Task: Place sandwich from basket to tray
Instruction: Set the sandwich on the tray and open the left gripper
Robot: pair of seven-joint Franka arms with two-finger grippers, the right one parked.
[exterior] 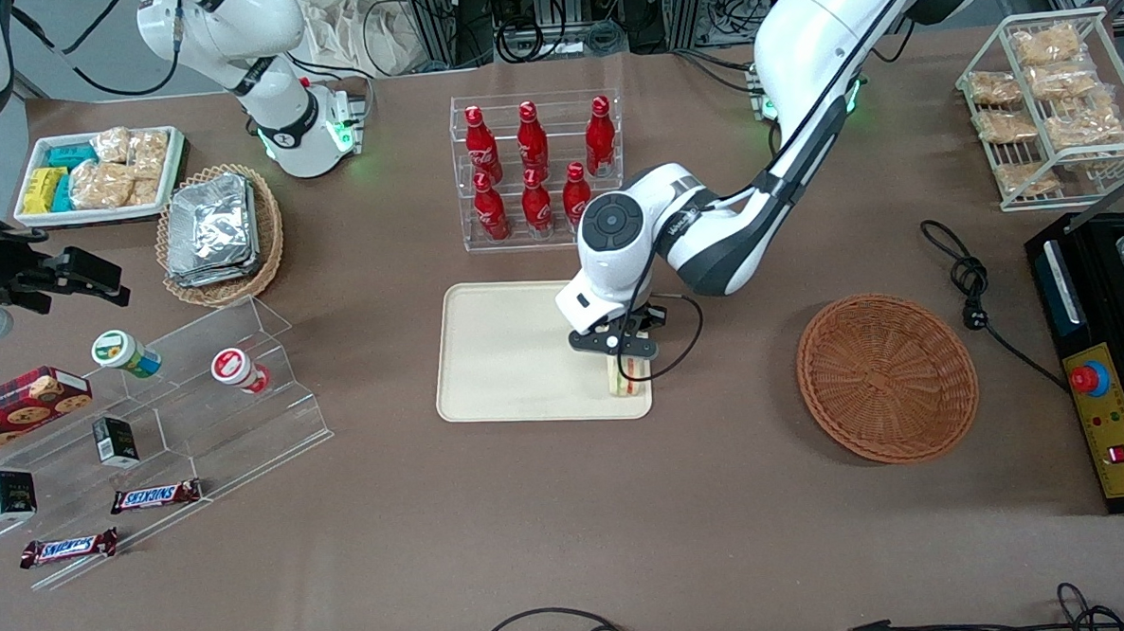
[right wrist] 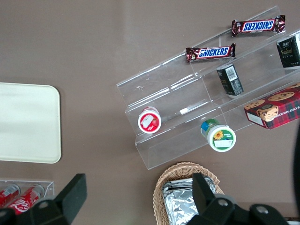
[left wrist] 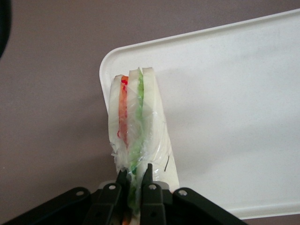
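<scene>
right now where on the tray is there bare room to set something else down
Most of the tray is bare, from the edge near the bottle rack down. Only the corner nearest the basket is crowded: the pincer holds the sandwich there.

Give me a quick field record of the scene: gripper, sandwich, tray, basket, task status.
gripper: over the tray corner nearest the basket, shut on the sandwich
sandwich: upright on edge, held between the fingers, at the tray's corner; whether it touches the tray, cannot tell
tray: cream, in front of the bottle rack, nothing else on it
basket: orange-brown wicker, toward the working arm's end of the table, nothing in it
status: sandwich out of the basket, at the tray, not yet released
</scene>
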